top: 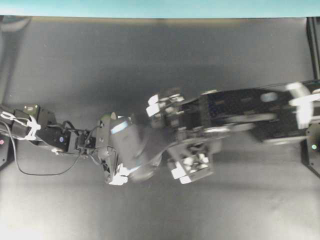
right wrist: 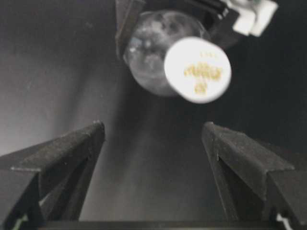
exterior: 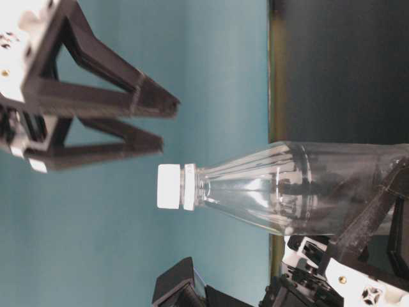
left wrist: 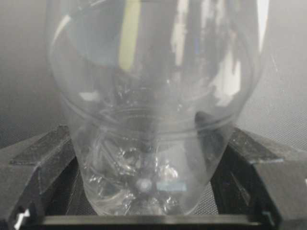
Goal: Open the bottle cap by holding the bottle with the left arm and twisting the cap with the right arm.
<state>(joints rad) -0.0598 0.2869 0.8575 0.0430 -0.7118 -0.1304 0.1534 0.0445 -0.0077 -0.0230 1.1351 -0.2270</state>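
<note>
The clear bottle (exterior: 287, 188) stands upright on the table, its base wedged between the left arm's fingers (left wrist: 43, 158). My left gripper (left wrist: 151, 143) is shut on the bottle's lower body, also seen overhead (top: 120, 150). The white bottle cap (exterior: 169, 187) sits on the neck. In the right wrist view the cap (right wrist: 197, 69) lies beyond the fingertips and off to the right. My right gripper (right wrist: 152, 127) is open and holds nothing. It hangs at cap height beside the cap without touching it (exterior: 167, 125). Overhead, the right arm's gripper (top: 167, 140) blurs over the bottle (top: 131, 140).
The dark table (top: 160, 55) fills the overhead view, with a teal wall strip (top: 160, 7) along the far edge. Loose black cables (top: 40, 172) trail from the left arm. A black arm base (top: 312, 150) stands at the right edge.
</note>
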